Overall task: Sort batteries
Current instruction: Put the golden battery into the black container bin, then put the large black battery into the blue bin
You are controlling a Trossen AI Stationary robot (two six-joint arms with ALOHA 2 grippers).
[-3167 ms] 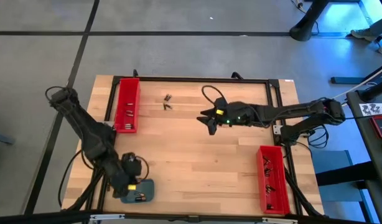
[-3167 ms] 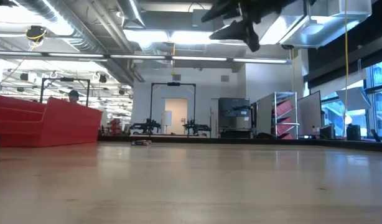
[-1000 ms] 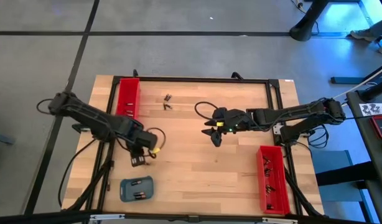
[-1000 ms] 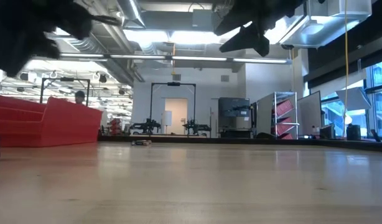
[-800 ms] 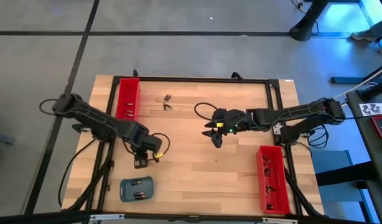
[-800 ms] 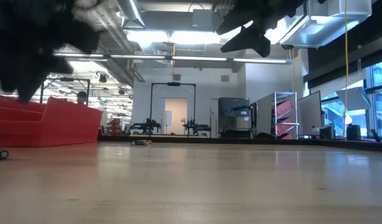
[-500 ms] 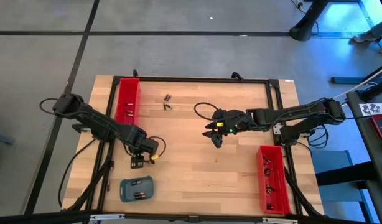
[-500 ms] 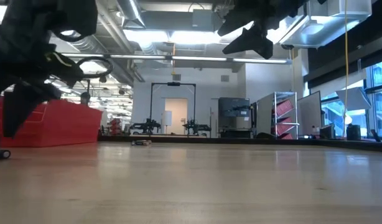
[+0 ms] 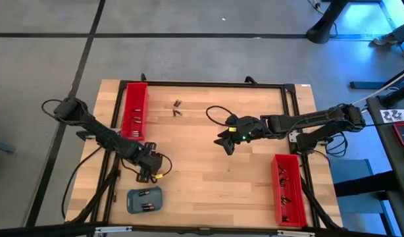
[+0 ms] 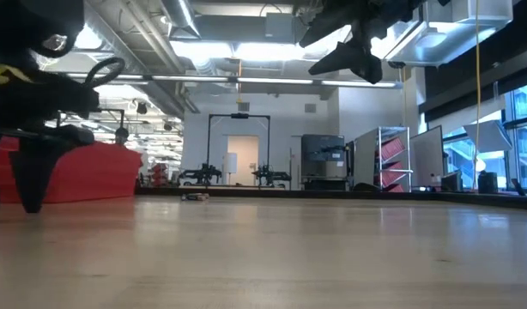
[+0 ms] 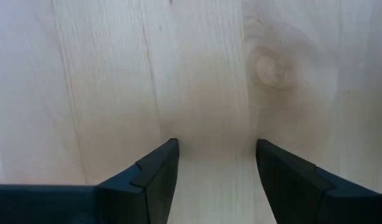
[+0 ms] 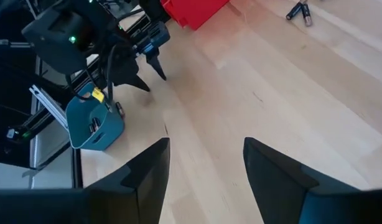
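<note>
The wooden table (image 9: 208, 164) is a light plank top edged by a black frame. Directly on it lie four groups. A long red tray (image 9: 134, 110) sits at about 10 o'clock, along the left edge. A second long red tray (image 9: 288, 188) sits at about 4 o'clock, by the right edge. A small blue-grey tray (image 9: 144, 200) holding cells rests at about 7 o'clock. A few loose batteries (image 9: 177, 108) lie at about 11 o'clock, near the first red tray.
</note>
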